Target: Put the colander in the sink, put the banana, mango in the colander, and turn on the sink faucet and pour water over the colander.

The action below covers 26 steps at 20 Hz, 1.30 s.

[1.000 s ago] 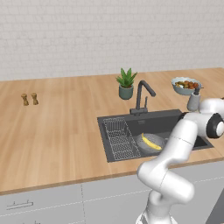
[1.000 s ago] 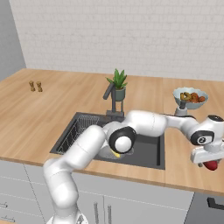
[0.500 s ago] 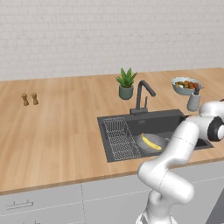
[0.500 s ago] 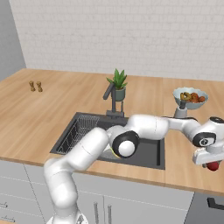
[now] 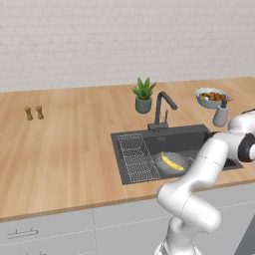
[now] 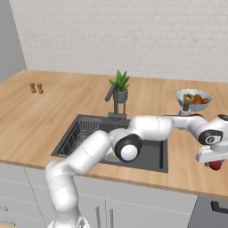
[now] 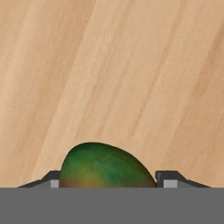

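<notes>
The hand (image 6: 215,164) sits low over the wooden surface (image 6: 67,104) to the right of the sink (image 6: 153,153), near the front edge, with its fingers (image 7: 168,178) closed in against both sides of the mango (image 7: 105,168) (greenish on top in the hand view, red at the bottom in the right base view). The arm stretches out from the base across the sink front, elbow bent low. The banana (image 5: 172,162) lies in the colander (image 5: 174,164) inside the sink, beside a wire rack (image 5: 137,157). Bare wood all around the hand.

Banana (image 5: 172,162) in colander (image 5: 180,158), in sink (image 5: 199,139)
</notes>
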Tool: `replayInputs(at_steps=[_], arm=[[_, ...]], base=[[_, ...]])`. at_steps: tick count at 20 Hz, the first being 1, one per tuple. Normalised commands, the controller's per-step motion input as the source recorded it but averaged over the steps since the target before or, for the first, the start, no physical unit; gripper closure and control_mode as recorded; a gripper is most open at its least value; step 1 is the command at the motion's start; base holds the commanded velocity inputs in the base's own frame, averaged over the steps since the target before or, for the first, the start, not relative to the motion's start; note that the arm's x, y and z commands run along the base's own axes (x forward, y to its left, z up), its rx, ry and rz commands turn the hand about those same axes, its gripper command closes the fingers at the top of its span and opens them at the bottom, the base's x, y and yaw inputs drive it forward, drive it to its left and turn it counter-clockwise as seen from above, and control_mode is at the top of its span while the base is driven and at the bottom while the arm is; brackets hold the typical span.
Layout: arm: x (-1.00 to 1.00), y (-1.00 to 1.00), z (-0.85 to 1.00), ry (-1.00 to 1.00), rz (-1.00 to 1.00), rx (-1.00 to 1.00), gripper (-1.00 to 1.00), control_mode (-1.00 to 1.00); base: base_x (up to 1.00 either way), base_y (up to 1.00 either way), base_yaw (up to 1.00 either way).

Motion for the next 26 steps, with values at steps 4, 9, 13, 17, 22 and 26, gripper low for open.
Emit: replayInputs(at_steps=[4,9,13,17,22,26], arm=[[-0.10,0.78,0.15,-0.05,0.00,0.10,1.00,-1.00],[0.00,1.00,0.15,-0.11,0.00,0.02,1.00,-1.00],[0.00,1.00,0.15,-0.05,0.00,0.00,1.00,-1.00],[0.01,1.00,0.20,0.00,0.00,0.00,1.00,-1.00],[0.00,1.00,0.04,-0.02,0.00,0.00,1.00,-1.00],[0.12,0.99,0.00,0.00,0.00,-0.03,1.00,-1.00]], base=[[0.00,0.00,0.00],[0.00,0.00,0.00],[0.00,0.00,0.00],[0.00,0.00,0.00],[0.00,0.00,0.00],[0.00,0.00,0.00]])
